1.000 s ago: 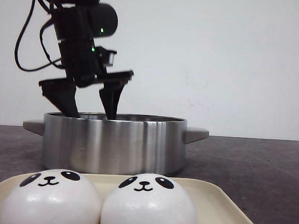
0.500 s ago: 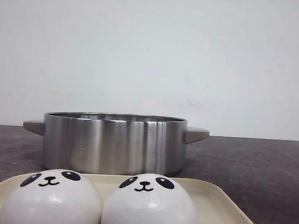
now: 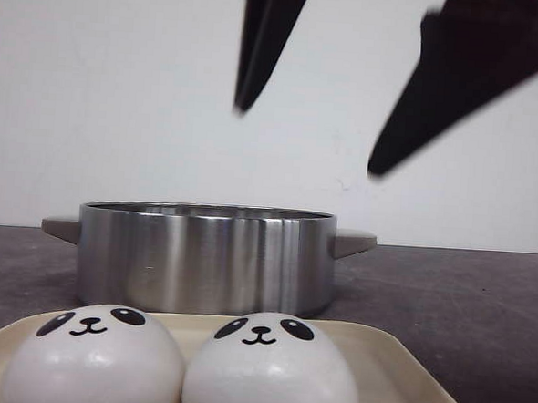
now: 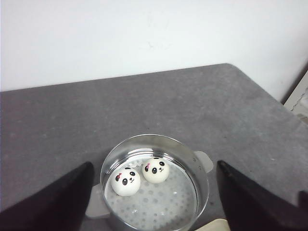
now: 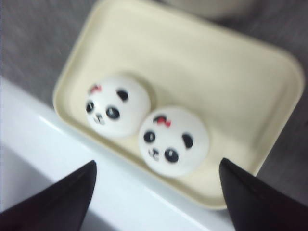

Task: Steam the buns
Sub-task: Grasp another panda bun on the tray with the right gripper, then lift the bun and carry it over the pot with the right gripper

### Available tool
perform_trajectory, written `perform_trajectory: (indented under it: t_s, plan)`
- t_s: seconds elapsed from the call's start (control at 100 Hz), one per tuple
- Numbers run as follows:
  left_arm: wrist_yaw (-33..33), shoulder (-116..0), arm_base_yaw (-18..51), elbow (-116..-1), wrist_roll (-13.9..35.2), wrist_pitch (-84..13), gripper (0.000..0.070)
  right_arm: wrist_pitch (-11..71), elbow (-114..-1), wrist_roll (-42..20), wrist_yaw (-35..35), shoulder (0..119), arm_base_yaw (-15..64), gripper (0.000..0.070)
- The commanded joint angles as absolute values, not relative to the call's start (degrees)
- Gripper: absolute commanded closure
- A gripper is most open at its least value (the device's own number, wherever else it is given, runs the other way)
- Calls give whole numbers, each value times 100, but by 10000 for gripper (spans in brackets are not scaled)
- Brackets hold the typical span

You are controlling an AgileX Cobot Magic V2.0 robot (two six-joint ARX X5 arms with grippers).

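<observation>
- Left gripper (image 4: pixel 154 163): black fingers spread wide with nothing between them. Only the tapered tips show in its wrist view; the rest is cut off at the frame edge.
- Right gripper (image 5: pixel 157 162): jaws likewise wide apart and empty. Tips only, cut off, and the whole view is blurred.
- Two black fingers (image 3: pixel 265 37) at 12 to 1 o'clock in the front view: motion-blurred, well apart, cut off by the top edge. That view does not show which arm they belong to.
- Two glossy white dome-shaped panda-face buns (image 5: pixel 117 107) (image 5: pixel 173 142): side by side and touching on the tray below the right gripper. The front view cuts off their undersides.
- Cream rounded-rectangle plastic tray (image 5: pixel 216 62): its near edge is lost below the front view.
- Two more buns (image 4: pixel 125 181) (image 4: pixel 155 170): just beside each other on the perforated floor of the pot. In the front view the pot wall hides them.
- Round brushed-steel pot (image 3: pixel 201 261): at 12 o'clock from the tray, handles at 3 and 9 o'clock. The left wrist view cuts off its near rim.
- Dark grey table (image 4: pixel 72 120): bears pot and tray.
- White ledge (image 5: pixel 72 159): beside the tray, too blurred to identify.
</observation>
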State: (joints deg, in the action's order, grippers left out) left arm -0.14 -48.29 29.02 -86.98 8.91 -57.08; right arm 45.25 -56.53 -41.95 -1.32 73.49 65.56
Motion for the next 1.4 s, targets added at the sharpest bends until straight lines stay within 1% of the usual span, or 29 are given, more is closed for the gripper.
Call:
perform_trajectory:
  t_s: [0.0, 0.13, 0.21, 0.31, 0.44, 0.61, 0.66, 0.78, 0.92, 0.94, 0.96, 1.0, 1.17, 1.29, 1.39]
  plan:
    - [-73, -4836, 2923, -8803, 819, -5701, 215, 4410, -5686, -4270, -274, 7607, 6624, 176]
    - [-178, -4775, 2923, -8803, 816, -5804, 215, 4091, -5686, -4268, -628, 8040, 6624, 177]
    - [-176, -4775, 2923, -8803, 819, -5896, 215, 3990, -5686, -4270, -716, 8318, 6619, 177]
    - [-176, -4788, 2923, -8803, 821, -5994, 214, 3988, -5686, -4270, -701, 8654, 6606, 178]
    - [-176, -4788, 2923, -8803, 821, -6053, 214, 3944, -5686, -4270, -499, 8995, 6567, 178]
    - [-176, -4786, 2923, -8801, 821, -6058, 215, 3922, -5686, -4265, -279, 9139, 6473, 182]
    - [-176, -4786, 2923, -8803, 821, -6058, 215, 3924, -5686, -4265, -281, 9139, 6453, 215]
    - [-176, -4786, 2923, -8801, 821, -6064, 214, 3951, -5686, -4261, -276, 9139, 6429, 352]
    - [-174, -4788, 2926, -8803, 821, -6066, 214, 3948, -5686, -4261, -198, 9139, 6425, 470]
    - [-174, -4788, 2926, -8803, 819, -6064, 214, 3951, -5686, -4261, -150, 9139, 6427, 506]
    - [-174, -4788, 2926, -8801, 819, -6064, 215, 3953, -5686, -4259, -108, 9139, 6427, 559]
    - [-174, -4788, 2926, -8801, 821, -6064, 214, 3964, -5686, -4244, -32, 9139, 6427, 697]
    - [-174, -4786, 2926, -8801, 819, -6071, 215, 3951, -5688, -4095, 268, 9137, 6427, 695]
    - [-174, -4786, 2928, -8803, 821, -6125, 215, 3990, -5789, -4060, 202, 8860, 6445, 695]
    - [-174, -4786, 2928, -8803, 821, -6224, 215, 4128, -6132, -4005, 161, 8438, 6556, 695]
